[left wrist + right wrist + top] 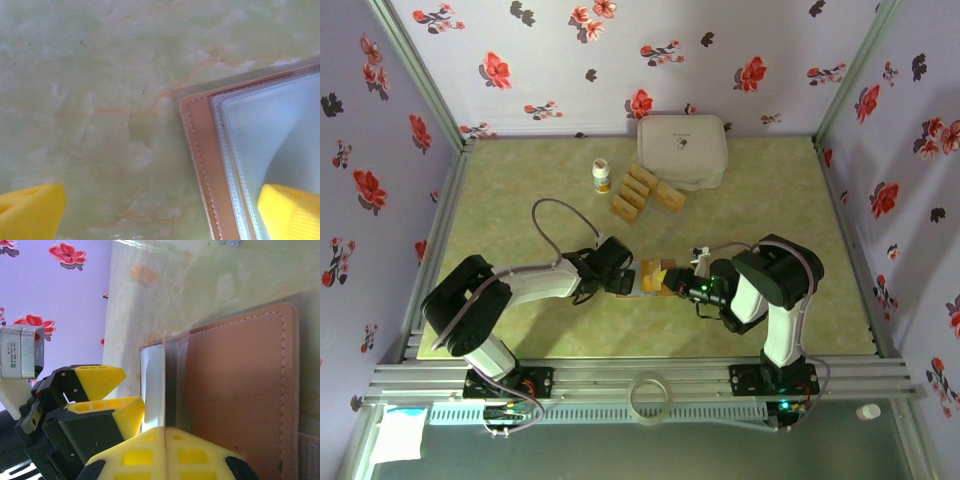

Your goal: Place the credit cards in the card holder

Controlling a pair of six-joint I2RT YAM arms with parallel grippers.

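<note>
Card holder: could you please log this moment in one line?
left hand: open, straddling card holder edge | right hand: shut on its pocket leaf | credit cards: on table

Flat pinkish-tan stitched leather-look card holder [201, 165]: smooth, matt; its clear plastic sleeves [270, 135] glossy. Pale green marbled counter [100, 100]: smooth, faintly sheened.

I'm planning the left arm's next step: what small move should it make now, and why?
Probably lift the left gripper clear of the card holder and start toward the credit cards. Its jaws stand wide open and empty, the cards lie by the white box, and the right gripper is shut, apparently pinching a clear sleeve open.
</note>
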